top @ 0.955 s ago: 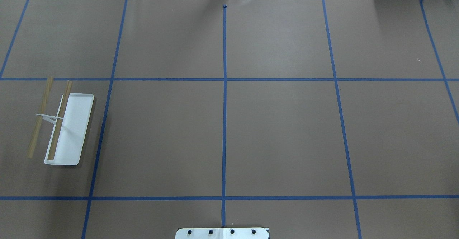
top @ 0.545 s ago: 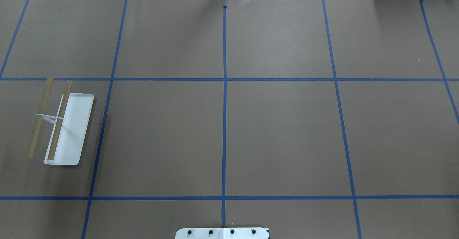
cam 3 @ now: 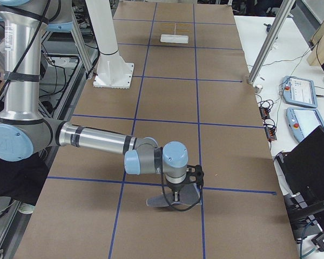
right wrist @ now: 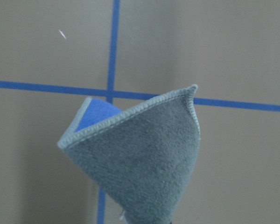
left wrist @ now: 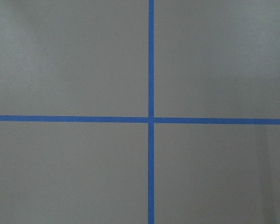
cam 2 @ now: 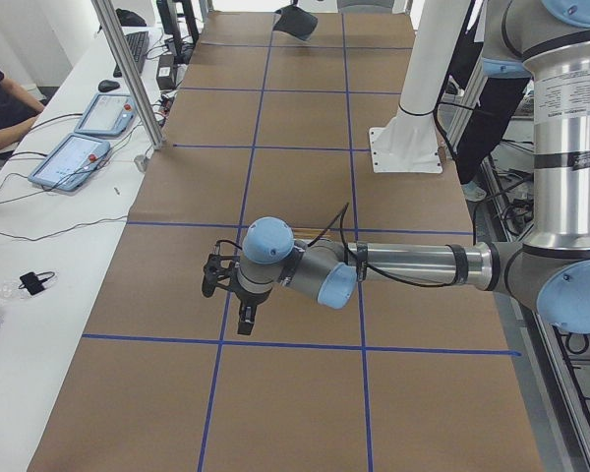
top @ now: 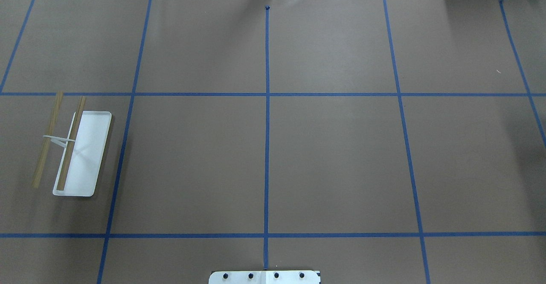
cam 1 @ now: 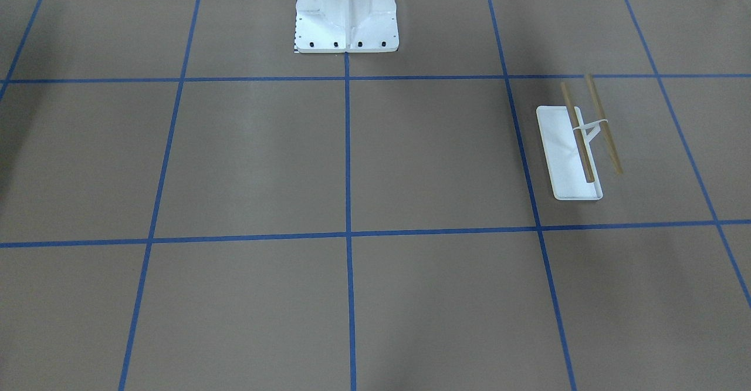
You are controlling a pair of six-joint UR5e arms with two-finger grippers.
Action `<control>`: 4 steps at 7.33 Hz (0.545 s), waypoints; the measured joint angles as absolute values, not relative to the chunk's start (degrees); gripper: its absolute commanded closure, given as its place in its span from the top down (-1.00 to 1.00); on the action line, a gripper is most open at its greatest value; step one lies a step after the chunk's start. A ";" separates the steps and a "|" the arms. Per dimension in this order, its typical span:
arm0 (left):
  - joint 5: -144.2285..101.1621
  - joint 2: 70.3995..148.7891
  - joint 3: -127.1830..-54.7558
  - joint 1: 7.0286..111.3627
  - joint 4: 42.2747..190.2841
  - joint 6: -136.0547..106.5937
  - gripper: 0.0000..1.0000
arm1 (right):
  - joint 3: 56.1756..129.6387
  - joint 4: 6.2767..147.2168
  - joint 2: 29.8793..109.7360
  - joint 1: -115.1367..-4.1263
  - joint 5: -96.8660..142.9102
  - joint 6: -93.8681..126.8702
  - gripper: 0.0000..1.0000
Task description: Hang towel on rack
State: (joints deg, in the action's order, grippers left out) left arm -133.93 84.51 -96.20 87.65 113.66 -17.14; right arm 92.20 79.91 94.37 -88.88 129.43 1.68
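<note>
The rack (top: 87, 156) stands on the table's left part, with a white base, a white fork and two tan rods; it also shows in the front view (cam 1: 566, 156) and far off in the right side view (cam 3: 174, 38). The towel (right wrist: 144, 158), grey outside with a blue inner face, hangs gathered up off the table beneath my right gripper (cam 3: 179, 195), which is shut on it. The towel also shows in the right side view (cam 3: 164, 201) and far off in the left side view (cam 2: 295, 20). My left gripper (cam 2: 244, 323) points down above the table; I cannot tell if it is open.
The white bolted pedestal (cam 1: 346, 15) stands at the robot's side of the table. Blue tape lines (top: 267, 147) divide the brown table cover into squares. A metal post (cam 3: 270, 38) and control pendants (cam 3: 299, 91) are on the side bench.
</note>
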 measured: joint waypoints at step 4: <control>-133.91 89.08 -94.39 84.58 114.32 -17.46 0.97 | 102.93 88.55 84.21 -79.80 130.46 2.50 -1.00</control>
State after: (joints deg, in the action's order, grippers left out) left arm -133.91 89.08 -94.39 84.58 114.32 -17.46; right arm 102.93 88.55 84.21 -79.80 130.46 2.50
